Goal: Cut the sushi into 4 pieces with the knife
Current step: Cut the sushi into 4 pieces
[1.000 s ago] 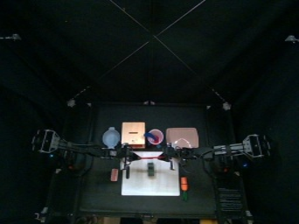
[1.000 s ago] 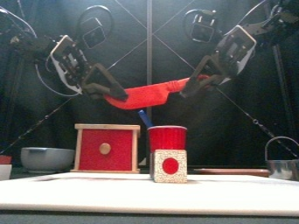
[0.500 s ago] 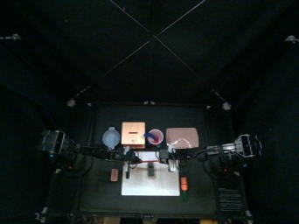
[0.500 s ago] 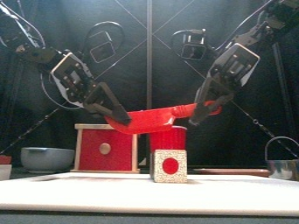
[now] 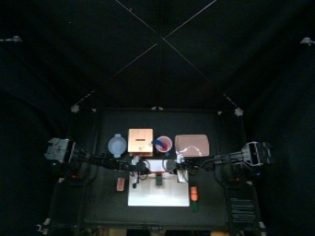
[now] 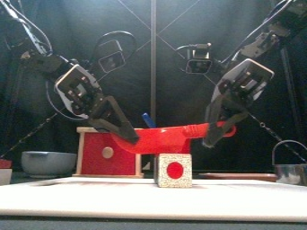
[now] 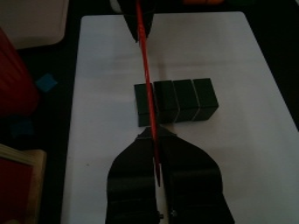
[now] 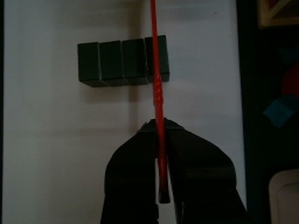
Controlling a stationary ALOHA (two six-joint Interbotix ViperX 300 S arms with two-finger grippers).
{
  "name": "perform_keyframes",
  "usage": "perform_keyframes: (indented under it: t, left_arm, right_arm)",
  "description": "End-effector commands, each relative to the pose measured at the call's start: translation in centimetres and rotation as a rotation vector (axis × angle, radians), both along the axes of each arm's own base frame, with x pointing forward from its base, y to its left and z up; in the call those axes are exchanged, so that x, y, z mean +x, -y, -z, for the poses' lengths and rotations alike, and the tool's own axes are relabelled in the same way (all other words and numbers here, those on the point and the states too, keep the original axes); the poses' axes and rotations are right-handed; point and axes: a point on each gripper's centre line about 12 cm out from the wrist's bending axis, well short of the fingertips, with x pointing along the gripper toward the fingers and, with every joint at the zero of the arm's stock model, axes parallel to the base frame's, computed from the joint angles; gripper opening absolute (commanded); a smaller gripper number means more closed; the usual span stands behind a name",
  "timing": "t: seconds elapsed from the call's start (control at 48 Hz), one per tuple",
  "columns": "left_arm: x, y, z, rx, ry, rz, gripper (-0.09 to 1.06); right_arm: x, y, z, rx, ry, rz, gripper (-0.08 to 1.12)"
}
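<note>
Inspection, present state.

- Red toy knife [image 6: 168, 135]: held level at centre frame in the front view, one end in each gripper, blade along the span between them.
- Left gripper [image 6: 125, 137]: comes down from the upper left, jaws pinched narrow on the knife's left end.
- Right gripper [image 6: 214, 136]: comes down from the upper right, jaws closed narrow on the knife's right end.
- Sushi roll [image 7: 176, 101]: lies on the white cutting board [image 7: 239, 61], four dark green blocks joined in one row. In the front view it is seen end-on at lower centre, directly under the knife.
- Blade position: both wrist views show the red edge crossing the roll over one end block, close to the first seam. Contact between blade and roll cannot be confirmed; the front view suggests a thin gap, but the red cup [image 5: 163, 144] behind confuses the outline.
- Background, front view: pale wooden box with red drawer front [image 6: 106, 153] left of centre; blue-grey bowl [image 6: 46, 163] at lower left; metal pail [image 6: 292, 167] at the right edge.
- Pink tray [image 5: 192, 145]: right of the cup in the top view.
</note>
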Motion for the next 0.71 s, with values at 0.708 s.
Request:
perform_keyframes:
  t: [0.708]
  left_arm:
    - [1.3, 1.5, 1.9, 0.028, -0.134, 0.054, 0.24]
  right_arm:
    - [0.2, 0.0, 0.8, -0.013, -0.035, -0.019, 0.15]
